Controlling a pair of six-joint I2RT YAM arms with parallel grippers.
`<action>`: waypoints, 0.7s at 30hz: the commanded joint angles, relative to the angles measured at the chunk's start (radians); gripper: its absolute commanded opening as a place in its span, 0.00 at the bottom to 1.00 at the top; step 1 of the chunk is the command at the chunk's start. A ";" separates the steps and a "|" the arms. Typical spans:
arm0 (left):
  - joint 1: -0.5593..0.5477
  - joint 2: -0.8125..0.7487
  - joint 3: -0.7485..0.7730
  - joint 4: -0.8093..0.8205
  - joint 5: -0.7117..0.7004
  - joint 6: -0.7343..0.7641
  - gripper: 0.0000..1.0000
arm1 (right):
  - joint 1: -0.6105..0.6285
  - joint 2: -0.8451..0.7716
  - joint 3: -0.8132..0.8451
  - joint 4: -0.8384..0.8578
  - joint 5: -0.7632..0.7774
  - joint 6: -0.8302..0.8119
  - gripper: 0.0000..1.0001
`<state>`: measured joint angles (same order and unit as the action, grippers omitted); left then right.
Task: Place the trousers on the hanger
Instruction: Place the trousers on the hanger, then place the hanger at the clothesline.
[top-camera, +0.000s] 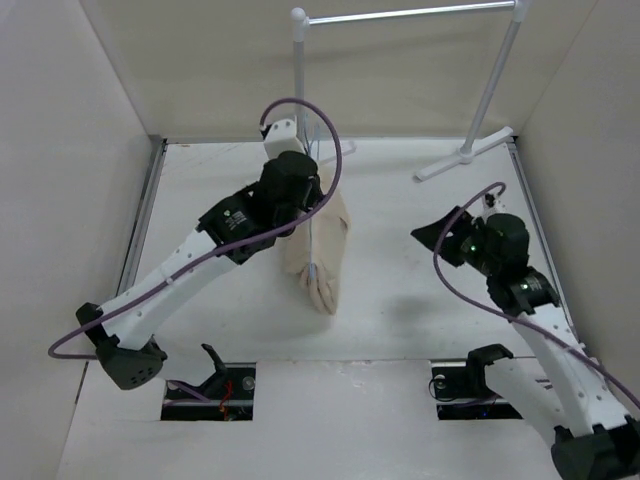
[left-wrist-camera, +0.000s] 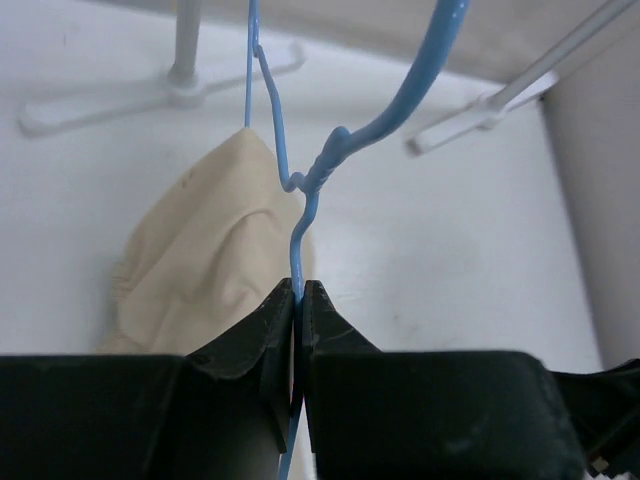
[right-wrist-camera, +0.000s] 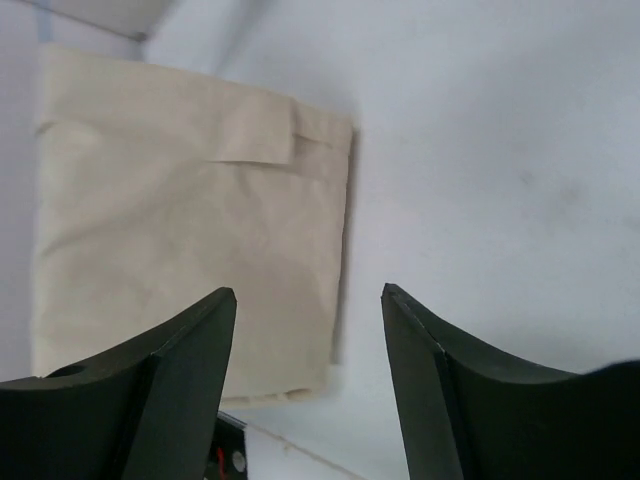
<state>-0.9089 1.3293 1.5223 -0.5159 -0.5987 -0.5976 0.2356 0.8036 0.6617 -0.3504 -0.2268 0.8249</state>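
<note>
My left gripper (left-wrist-camera: 300, 290) is shut on the thin light-blue wire of the hanger (left-wrist-camera: 312, 195), just below its twisted neck. The hook (left-wrist-camera: 425, 70) curves up to the right. The beige trousers (left-wrist-camera: 200, 260) hang folded from the hanger, beyond my left fingers. In the top view the trousers (top-camera: 320, 255) sit mid-table under the left gripper (top-camera: 303, 190), with the hanger wire (top-camera: 312, 225) running down across them. My right gripper (top-camera: 442, 232) is open and empty, to the right of the trousers and apart from them. In its wrist view the trousers (right-wrist-camera: 190, 220) show beyond the open gripper (right-wrist-camera: 308, 295).
The white tubular garment rail (top-camera: 405, 14) stands at the back, its foot (top-camera: 465, 153) on the table at the back right. Its feet also show in the left wrist view (left-wrist-camera: 165, 92). Beige walls enclose the white table (top-camera: 420, 310) on three sides.
</note>
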 joint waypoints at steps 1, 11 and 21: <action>-0.005 0.014 0.215 -0.056 0.036 0.093 0.00 | 0.046 -0.078 0.215 -0.076 -0.029 -0.093 0.66; -0.005 0.241 0.674 -0.118 0.253 0.074 0.00 | 0.408 0.129 0.601 0.123 -0.085 -0.130 0.70; -0.023 0.262 0.627 -0.047 0.269 0.061 0.00 | 0.463 0.331 0.638 0.220 -0.082 -0.167 0.66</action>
<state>-0.9226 1.6421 2.1441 -0.6727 -0.3355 -0.5392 0.6834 1.1408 1.2877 -0.2165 -0.3023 0.6846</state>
